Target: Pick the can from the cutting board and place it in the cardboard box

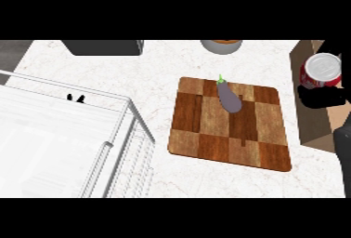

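The right hand (321,98) is at the right edge of the view, and its black fingers are curled round the can (322,66), so it is closed on it. The can is red with a silver top. It stands upright in the hand, with the top above the fingers and turned toward the camera. It is not on the cutting board (226,135). Hand and can are both over the brown cardboard box (316,125), which shows behind and below the hand. I cannot tell if the can touches the box.

The wooden cutting board lies on the pale counter (165,65) just to the left of the hand. On the back part of the board, midway between left and right, lies a purple eggplant (230,98) with a green stem.

Far to the left of the right hand is a white wire rack (68,139). Only a small black bit of the left hand (75,98) shows at the back rim of the rack, and I cannot tell if it is spread or closed
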{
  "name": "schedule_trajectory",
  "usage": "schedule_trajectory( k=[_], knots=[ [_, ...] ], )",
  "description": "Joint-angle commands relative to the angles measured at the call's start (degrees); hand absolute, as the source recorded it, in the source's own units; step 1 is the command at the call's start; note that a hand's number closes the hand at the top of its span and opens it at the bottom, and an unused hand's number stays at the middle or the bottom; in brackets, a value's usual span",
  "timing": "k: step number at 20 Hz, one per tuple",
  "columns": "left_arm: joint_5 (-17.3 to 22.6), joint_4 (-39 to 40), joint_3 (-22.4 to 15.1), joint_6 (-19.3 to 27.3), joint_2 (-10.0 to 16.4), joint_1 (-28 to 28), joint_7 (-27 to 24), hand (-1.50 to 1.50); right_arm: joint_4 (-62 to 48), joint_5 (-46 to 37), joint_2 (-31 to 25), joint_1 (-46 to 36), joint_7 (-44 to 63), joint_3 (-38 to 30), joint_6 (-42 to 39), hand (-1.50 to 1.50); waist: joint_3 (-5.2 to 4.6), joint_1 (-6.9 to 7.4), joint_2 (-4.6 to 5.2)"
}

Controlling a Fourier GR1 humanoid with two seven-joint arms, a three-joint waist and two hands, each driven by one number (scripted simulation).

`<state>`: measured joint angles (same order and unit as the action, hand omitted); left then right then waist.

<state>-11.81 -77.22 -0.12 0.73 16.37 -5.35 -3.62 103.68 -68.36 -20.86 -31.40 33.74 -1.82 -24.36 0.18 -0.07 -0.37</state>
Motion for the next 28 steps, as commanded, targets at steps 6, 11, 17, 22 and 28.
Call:
schedule_trajectory(
  k=[6,11,17,22,28],
  knots=[
    [-1.24,-1.65,-1.50,-0.05,-2.79,1.93,-1.52,0.00,-2.71,4.02,-7.44,1.97,-3.62,-13.07,0.46,1.50,-0.19,-0.01,0.31],
    [-0.33,0.95,0.49,-2.18,-1.52,-2.70,0.98,0.00,-16.48,3.59,-10.77,0.60,-8.45,-15.63,5.31,1.50,-0.18,0.26,0.48],
    [-2.53,-2.31,-1.38,-1.03,-2.53,0.33,0.59,0.00,-31.20,7.68,-14.86,-0.33,-14.13,-21.05,4.55,1.50,-0.15,0.59,0.52],
    [-2.88,-0.70,-1.39,-0.27,-3.92,-2.97,2.66,0.00,-45.29,13.52,-15.98,-2.65,-20.23,-24.64,0.91,-1.50,-0.06,0.98,0.87],
    [-2.00,-1.50,-1.35,-2.17,-3.87,-2.19,2.74,0.00,-48.43,18.14,-10.72,-4.53,-30.29,-27.97,16.00,-1.50,-0.01,1.09,0.74]
  ],
)
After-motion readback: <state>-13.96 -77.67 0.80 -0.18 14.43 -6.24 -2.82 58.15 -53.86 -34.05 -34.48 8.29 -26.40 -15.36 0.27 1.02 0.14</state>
